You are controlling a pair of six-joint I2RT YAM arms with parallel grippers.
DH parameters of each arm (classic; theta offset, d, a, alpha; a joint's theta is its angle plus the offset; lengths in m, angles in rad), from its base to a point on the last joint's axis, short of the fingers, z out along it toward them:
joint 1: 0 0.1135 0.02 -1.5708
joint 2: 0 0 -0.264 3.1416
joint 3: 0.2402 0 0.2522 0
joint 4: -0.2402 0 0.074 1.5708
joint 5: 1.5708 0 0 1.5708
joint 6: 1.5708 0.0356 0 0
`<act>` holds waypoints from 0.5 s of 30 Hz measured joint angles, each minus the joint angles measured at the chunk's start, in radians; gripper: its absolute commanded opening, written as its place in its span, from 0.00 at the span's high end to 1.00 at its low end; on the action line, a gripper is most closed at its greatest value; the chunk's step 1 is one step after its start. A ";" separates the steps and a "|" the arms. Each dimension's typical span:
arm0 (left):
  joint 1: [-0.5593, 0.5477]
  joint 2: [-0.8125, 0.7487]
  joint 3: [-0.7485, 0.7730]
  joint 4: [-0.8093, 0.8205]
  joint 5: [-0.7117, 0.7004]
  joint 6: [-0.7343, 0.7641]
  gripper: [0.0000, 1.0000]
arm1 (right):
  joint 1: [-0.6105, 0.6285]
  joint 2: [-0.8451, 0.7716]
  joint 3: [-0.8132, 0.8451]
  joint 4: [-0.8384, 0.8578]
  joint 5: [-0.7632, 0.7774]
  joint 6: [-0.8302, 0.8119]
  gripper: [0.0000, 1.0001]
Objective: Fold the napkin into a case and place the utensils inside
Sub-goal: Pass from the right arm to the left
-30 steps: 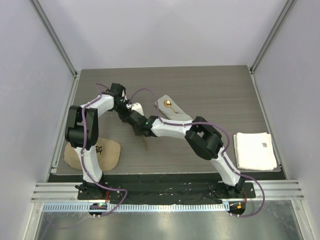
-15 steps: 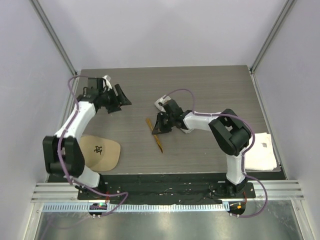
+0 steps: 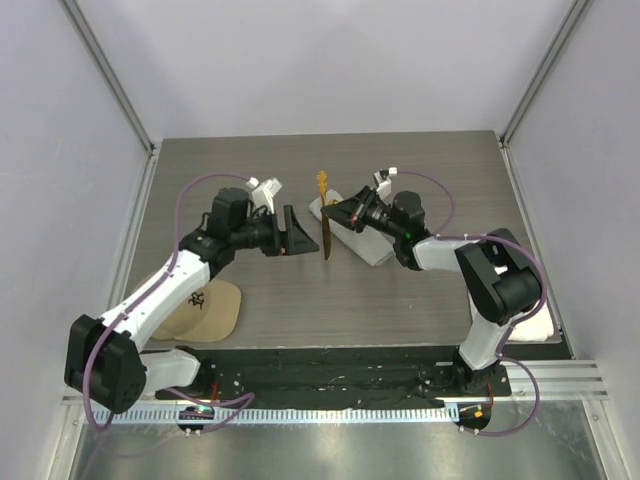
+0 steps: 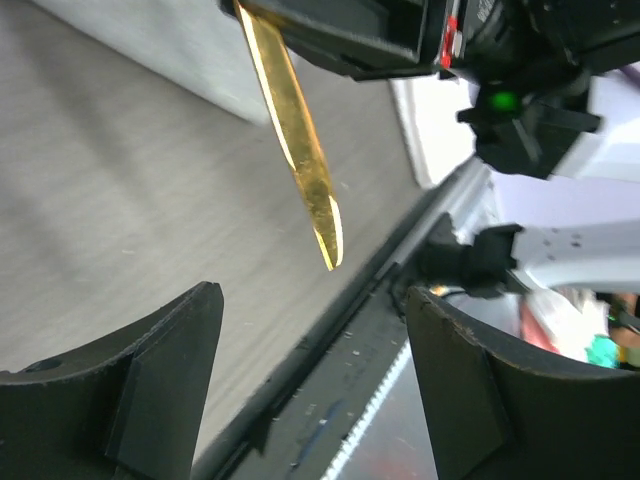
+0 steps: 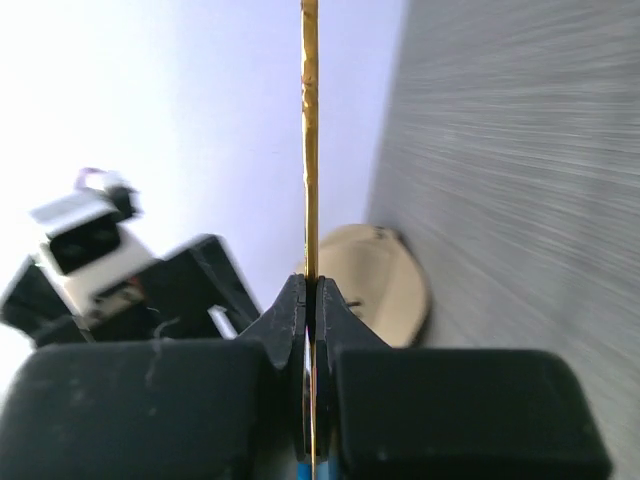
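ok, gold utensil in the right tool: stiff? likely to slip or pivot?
Probably stiff: the gold utensil sticks out straight both sides of the right tool, unsupported. Likely slippery: shiny and blade-thin edge-on in that pinch, so a nudge may pivot it. Looks light for its length.

Two robot arms: left arm [image 3: 160,290], right arm [image 3: 490,275]. Two purple cables [image 3: 432,181], one per arm. Two utensils [image 3: 322,190], one slim, both gold. One napkin [image 3: 368,249], light grey, folded. One tan cap [image 3: 215,305]. One white towel [image 3: 543,328], partly hidden behind right arm. One wood-grain surface [image 3: 430,155].
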 measured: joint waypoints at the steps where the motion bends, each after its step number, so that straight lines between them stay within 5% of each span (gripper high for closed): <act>1: -0.021 0.000 -0.013 0.025 0.006 -0.018 0.22 | 0.003 0.000 -0.018 0.065 0.004 0.038 0.99; 9: -0.079 0.063 -0.060 0.245 0.055 -0.193 0.24 | 0.011 -0.072 -0.124 0.272 0.040 0.156 0.99; 12: -0.091 0.118 -0.101 0.396 0.079 -0.298 0.35 | 0.011 -0.117 -0.142 0.294 0.052 0.162 0.99; 15: -0.121 0.176 -0.099 0.489 0.108 -0.367 0.57 | 0.013 -0.143 -0.162 0.302 0.067 0.151 0.99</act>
